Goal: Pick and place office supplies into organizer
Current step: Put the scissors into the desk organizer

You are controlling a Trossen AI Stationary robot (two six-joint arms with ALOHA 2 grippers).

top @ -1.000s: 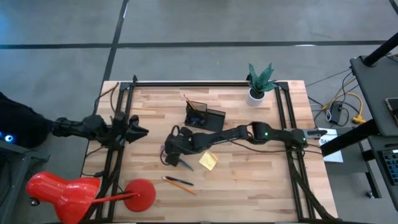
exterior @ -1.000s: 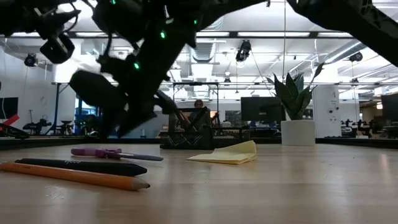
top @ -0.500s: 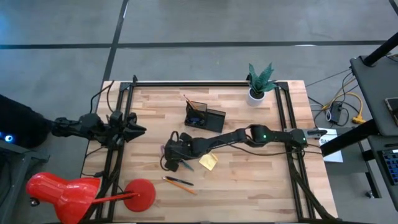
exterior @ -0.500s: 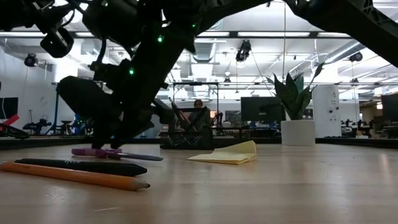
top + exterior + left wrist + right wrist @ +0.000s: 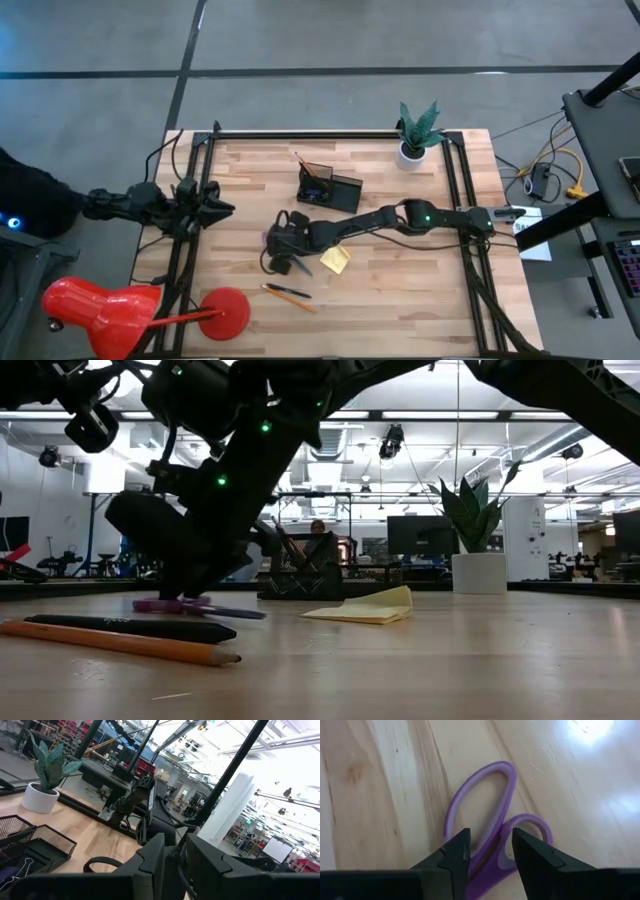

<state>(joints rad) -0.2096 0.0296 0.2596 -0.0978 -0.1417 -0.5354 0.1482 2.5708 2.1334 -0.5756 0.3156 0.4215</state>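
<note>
**Purple scissors under the right gripper**

Purple-handled scissors [image 5: 487, 827] are lying flat on the bench, left of its middle, with the right gripper [image 5: 487, 852] hanging at a slant over the handle loops. Its fingers [image 5: 452, 855] are spread, one on either side of the handles where the loops meet, not yet pinching; that narrow neck looks like the easiest place to grip something lying so flat. In the low view the scissors [image 5: 190, 606] are sitting under the dark gripper [image 5: 195, 575].

Just beside them the yellow sticky pad [image 5: 335, 259] is resting, and nearer the front edge a pencil [image 5: 292, 298] and pen [image 5: 283, 291] are waiting. Toward the back edge the black mesh organizer [image 5: 330, 186] is standing, already holding a few things.

Over the bench's left edge the left gripper [image 5: 215, 209] is waiting, its fingers [image 5: 150, 860] close together with only a narrow gap between them.
</note>
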